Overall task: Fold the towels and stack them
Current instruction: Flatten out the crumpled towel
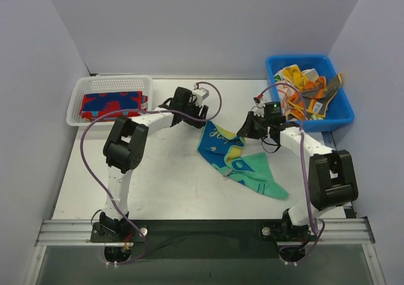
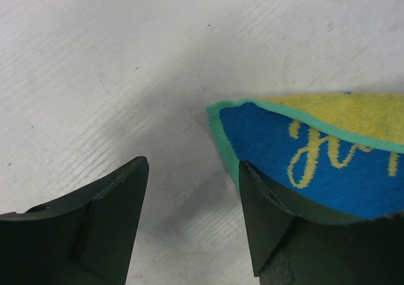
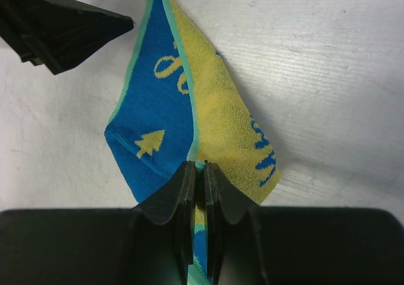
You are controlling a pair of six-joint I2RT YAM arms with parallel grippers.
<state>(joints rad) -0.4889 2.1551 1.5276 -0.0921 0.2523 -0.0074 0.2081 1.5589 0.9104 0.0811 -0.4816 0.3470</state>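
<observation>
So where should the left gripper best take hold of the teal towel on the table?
Probably the free corner, the pointed, teal-bordered tip lying flat just beside the open left gripper. Come down from above and pinch across that tip. The right gripper pinches another edge of the teal towel, so this corner is the loose end.

Pale lavender walls (image 1: 208, 26) enclose a white, seemingly scuffed table (image 1: 170, 187).
</observation>
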